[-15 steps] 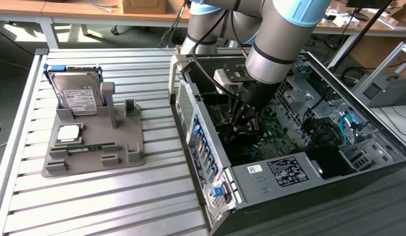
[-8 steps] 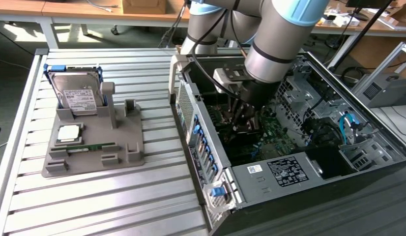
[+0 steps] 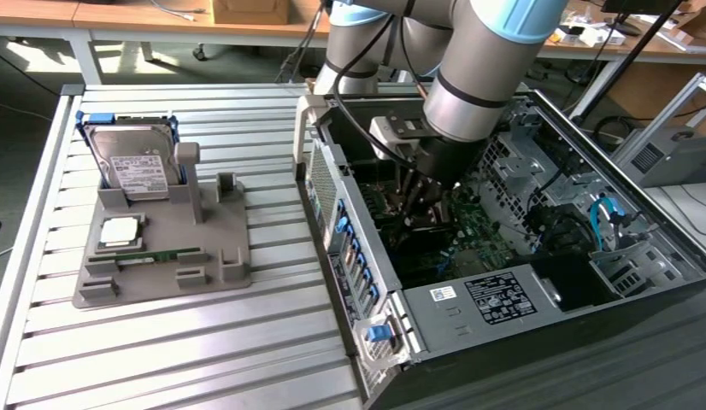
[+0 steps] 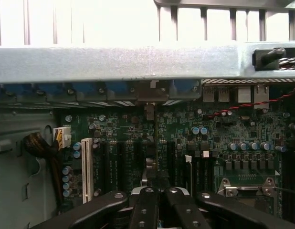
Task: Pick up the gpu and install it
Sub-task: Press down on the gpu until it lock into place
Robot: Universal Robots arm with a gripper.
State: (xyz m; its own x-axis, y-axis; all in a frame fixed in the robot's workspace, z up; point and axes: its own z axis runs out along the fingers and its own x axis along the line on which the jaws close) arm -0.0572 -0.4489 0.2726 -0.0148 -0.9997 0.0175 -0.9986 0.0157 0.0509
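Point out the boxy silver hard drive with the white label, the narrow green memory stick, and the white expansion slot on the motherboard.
Silver hard drive (image 3: 140, 173), exterior view, on its white label.
Green memory stick (image 3: 148, 255), exterior view, mid-length.
White expansion slot (image 4: 87, 169), wrist view, middle of the slot.

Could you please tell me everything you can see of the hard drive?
The hard drive is a boxy, silvery metal unit with a white printed label on its face and blue rails along its sides. It stands on edge, leaning back, in the far slot of the grey holder on the slatted table, at the exterior view's left.
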